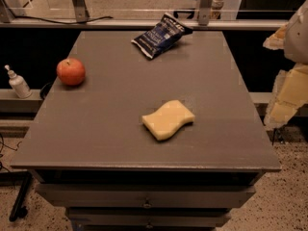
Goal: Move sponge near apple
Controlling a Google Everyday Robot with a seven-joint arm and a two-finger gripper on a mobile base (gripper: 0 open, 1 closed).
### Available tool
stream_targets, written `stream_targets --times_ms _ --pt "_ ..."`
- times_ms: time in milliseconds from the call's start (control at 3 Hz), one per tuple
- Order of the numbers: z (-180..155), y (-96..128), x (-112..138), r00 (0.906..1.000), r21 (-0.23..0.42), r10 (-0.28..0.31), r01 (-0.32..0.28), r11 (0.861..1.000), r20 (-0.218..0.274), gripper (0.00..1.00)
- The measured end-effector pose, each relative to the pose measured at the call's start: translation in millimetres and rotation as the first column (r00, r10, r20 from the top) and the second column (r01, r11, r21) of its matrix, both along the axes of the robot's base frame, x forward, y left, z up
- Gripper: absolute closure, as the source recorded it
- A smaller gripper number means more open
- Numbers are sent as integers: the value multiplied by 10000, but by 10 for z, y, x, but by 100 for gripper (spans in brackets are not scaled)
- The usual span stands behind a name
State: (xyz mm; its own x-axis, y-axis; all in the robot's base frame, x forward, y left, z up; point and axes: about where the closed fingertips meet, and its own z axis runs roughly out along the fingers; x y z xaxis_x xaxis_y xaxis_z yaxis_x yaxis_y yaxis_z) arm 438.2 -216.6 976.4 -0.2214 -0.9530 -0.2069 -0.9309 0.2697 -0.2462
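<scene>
While the sponge (pixel 168 120) lay well apart from the apple (pixel 70 71) on the table (pixel 96 134), my gripper (pixel 288 97) hung beyond its right edge; it was open and empty.

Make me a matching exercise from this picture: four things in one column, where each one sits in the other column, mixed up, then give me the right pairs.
Things
1. apple
2. sponge
3. chip bag
4. gripper

Places
A. in the air, off the right side of the table
B. close to the table's left edge
C. at the table's far edge
D. on the table's near half, a little right of centre

Pairs: 1-B, 2-D, 3-C, 4-A
</scene>
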Motion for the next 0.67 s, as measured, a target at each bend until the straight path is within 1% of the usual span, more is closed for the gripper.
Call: stream_targets --times_ms 333,667 --pt "0 0 0 10000 0 0 0 10000 2 0" --pt "-15 35 51 9999 226 135 -137 9997 100 0"
